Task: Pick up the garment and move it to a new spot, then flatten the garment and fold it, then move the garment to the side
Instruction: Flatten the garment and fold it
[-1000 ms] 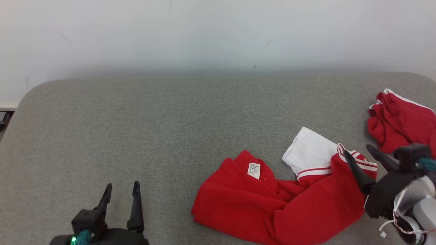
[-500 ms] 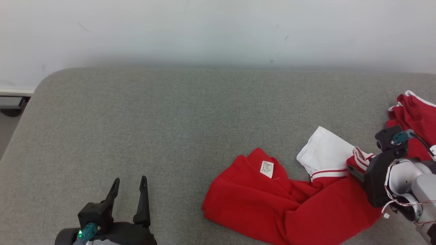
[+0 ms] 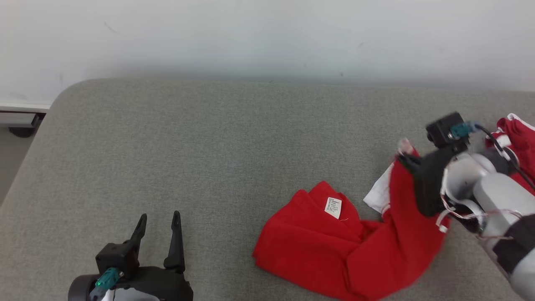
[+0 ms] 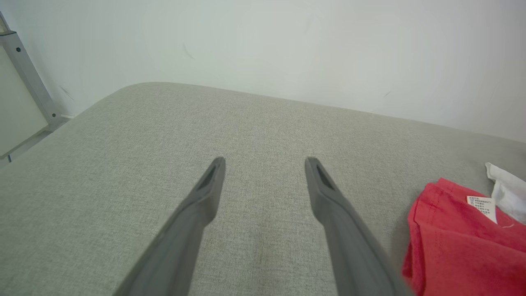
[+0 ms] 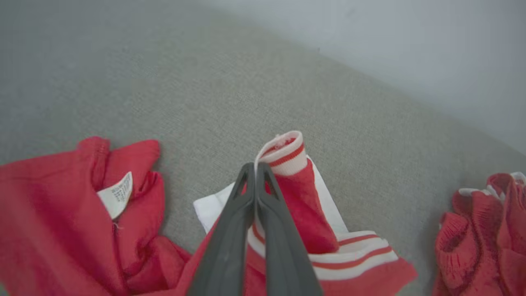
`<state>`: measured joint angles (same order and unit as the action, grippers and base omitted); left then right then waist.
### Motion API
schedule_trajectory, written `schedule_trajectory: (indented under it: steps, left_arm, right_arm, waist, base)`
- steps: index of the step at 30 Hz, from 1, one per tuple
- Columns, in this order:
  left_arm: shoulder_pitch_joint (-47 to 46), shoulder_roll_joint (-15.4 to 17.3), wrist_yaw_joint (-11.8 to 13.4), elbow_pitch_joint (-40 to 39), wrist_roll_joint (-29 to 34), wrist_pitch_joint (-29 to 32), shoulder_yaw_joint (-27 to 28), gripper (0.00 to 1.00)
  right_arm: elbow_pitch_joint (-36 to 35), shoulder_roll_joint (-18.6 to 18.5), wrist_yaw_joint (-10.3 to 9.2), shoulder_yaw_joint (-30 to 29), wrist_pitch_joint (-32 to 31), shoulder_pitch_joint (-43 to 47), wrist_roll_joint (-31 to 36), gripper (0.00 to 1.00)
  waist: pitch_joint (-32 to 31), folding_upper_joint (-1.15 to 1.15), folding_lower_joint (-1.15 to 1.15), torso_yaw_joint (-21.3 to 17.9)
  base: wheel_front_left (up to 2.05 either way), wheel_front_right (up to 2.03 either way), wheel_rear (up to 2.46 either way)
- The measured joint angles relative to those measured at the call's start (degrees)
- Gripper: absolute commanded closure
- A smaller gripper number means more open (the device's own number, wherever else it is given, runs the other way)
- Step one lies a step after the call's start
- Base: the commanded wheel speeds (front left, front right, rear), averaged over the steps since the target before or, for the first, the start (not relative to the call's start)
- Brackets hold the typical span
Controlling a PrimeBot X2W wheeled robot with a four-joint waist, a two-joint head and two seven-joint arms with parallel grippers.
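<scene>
The garment [image 3: 326, 246] is red with white striped trim and a white label, lying crumpled on the grey padded surface [image 3: 209, 146] at the lower right. My right gripper [image 3: 403, 156] is shut on its striped cuff and holds that end, the red cloth trailing from the fingers. In the right wrist view the fingers [image 5: 255, 168] are pressed together on the cuff [image 5: 287, 154], with the rest of the garment [image 5: 49, 222] below and to the left. My left gripper [image 3: 160, 219] stands open over bare surface at the lower left, its fingers [image 4: 265, 162] apart, the garment [image 4: 452, 246] to its right.
A second red piece with white edging [image 3: 516, 133] lies bunched at the far right, close behind my right arm, and also appears in the right wrist view [image 5: 481, 230]. A pale wall runs behind the surface. The surface's rounded left corner [image 3: 54, 104] drops to the floor.
My right gripper has shut on the striped cuff and drawn it back, pulling the cloth off the white part. The head camera has shifted. The left gripper has stayed put.
</scene>
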<state>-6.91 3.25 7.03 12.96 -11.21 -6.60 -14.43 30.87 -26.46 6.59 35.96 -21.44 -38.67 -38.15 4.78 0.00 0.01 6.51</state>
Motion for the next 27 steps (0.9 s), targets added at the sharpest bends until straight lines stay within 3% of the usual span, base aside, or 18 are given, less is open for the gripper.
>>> schedule_trajectory:
  steps: [6,13,20,27]
  left_arm:
    - [-0.51,-0.09,-0.01,0.92,-0.38,-0.07,-0.62,0.00]
    - [-0.38,-0.10,-0.01,1.37,-0.46,-0.53,0.35,0.00]
    - [1.37,-0.04,0.00,1.62,-0.93,-1.10,1.15,0.00]
    - [3.25,0.22,0.01,1.34,-0.94,-1.35,2.22,0.00]
  right_arm:
    - [-4.03,5.93,0.48,-0.13,7.38,-5.48,-0.60,1.00]
    - [-6.02,7.23,0.49,-0.35,17.70,-8.53,-0.65,1.00]
    - [-13.36,0.69,0.55,6.58,24.52,1.16,-3.93,1.00]
    - [-17.74,-6.49,0.56,7.06,29.27,11.39,-4.80,1.00]
  waist:
    - [-0.21,0.00,0.00,1.14]
    - [-1.21,0.00,-0.01,1.67]
    - [-2.48,0.00,-0.01,0.62]
    - [-3.05,0.00,-0.01,-1.41]
  base:
    - [0.00,0.00,0.00]
    - [0.00,0.00,0.00]
    - [0.00,0.00,0.00]
    - [0.00,0.00,0.00]
